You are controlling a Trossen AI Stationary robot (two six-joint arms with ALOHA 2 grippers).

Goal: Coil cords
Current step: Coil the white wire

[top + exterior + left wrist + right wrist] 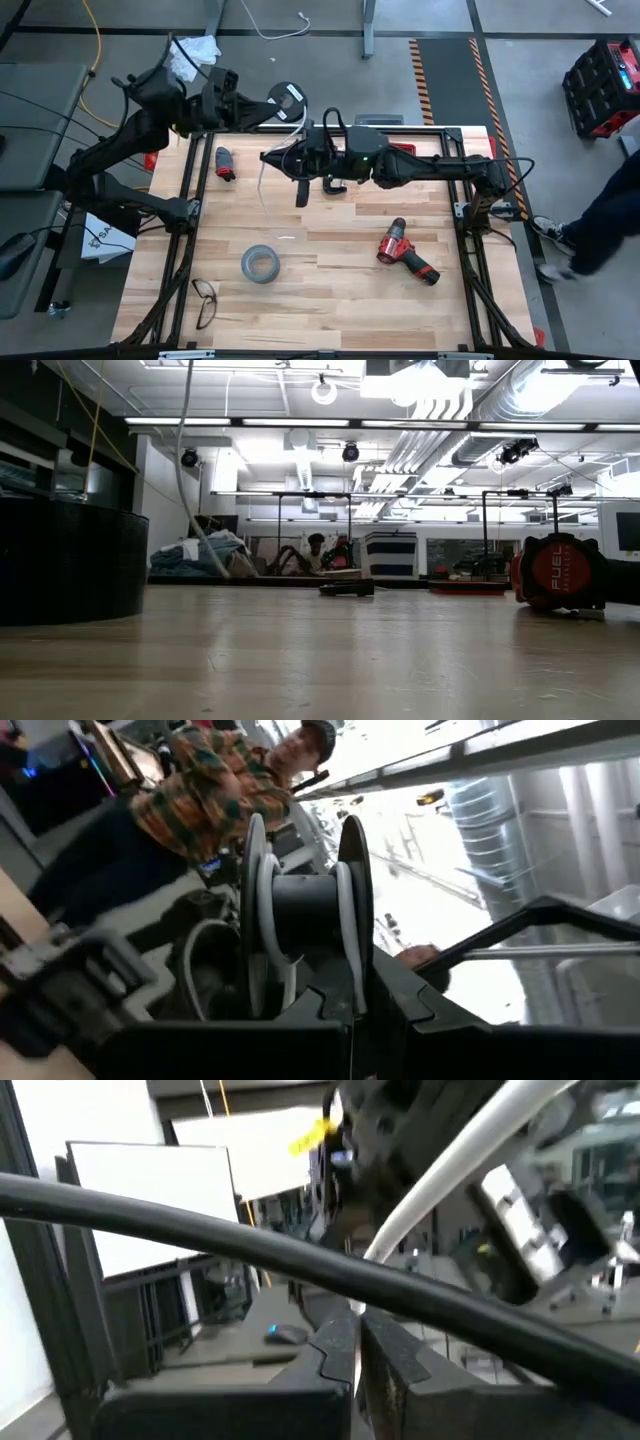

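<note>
Mid-wind, we judge. In the high view's upper centre, our right gripper (268, 157) sits pressed together on the white cord (262, 180). Beyond it, the left gripper (262, 108) clamps the black spool (287, 95). Next: another wrap round it.

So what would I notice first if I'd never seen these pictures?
Probably the two dark arms meeting over the far half of the table. The left gripper holds a black spool up at the far edge, and the right gripper pinches the white cord hanging from it. Then the red drill lying on the right.
</note>
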